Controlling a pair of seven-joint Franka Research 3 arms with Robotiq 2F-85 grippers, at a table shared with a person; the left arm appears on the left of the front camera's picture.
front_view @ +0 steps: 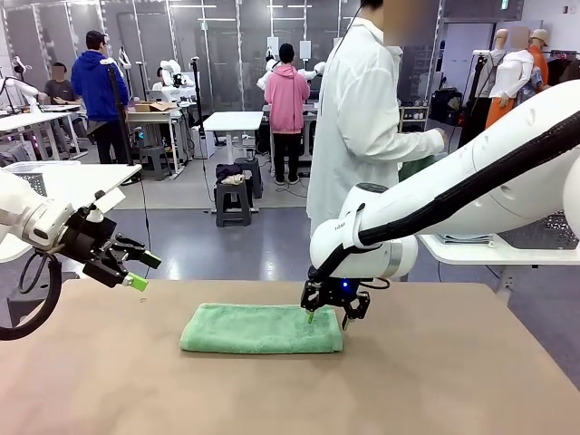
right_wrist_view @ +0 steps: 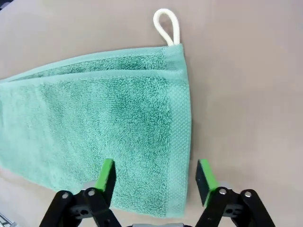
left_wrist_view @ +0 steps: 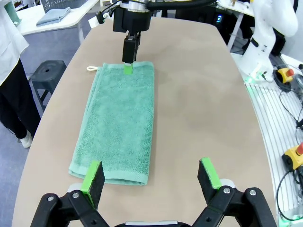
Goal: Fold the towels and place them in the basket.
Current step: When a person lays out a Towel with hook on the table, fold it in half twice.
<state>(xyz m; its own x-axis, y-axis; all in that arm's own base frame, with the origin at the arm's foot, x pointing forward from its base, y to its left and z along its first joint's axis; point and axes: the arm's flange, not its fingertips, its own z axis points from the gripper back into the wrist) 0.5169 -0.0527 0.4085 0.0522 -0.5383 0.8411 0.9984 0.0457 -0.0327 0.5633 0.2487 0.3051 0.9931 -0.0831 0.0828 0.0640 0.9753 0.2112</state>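
Right up against the lens, the right gripper [right_wrist_view: 155, 170] stood with its jaws apart, straddling the short end of the mint green towel [right_wrist_view: 94, 118]: one green pad over the terry, the other over bare table [right_wrist_view: 246, 94]. A white hanging loop [right_wrist_view: 166, 26] poked out from the towel's corner at the top of that frame. Across in the front view, the towel lay folded in a long strip at lower centre, and the right gripper pointed down at its right end. Over at the left edge the left gripper [front_view: 136, 270] hung above the table, jaws spread wide and holding nothing. Up in the left wrist view's upper-left corner, a blue-grey towel [left_wrist_view: 54, 16] sat on a side table [left_wrist_view: 35, 26].
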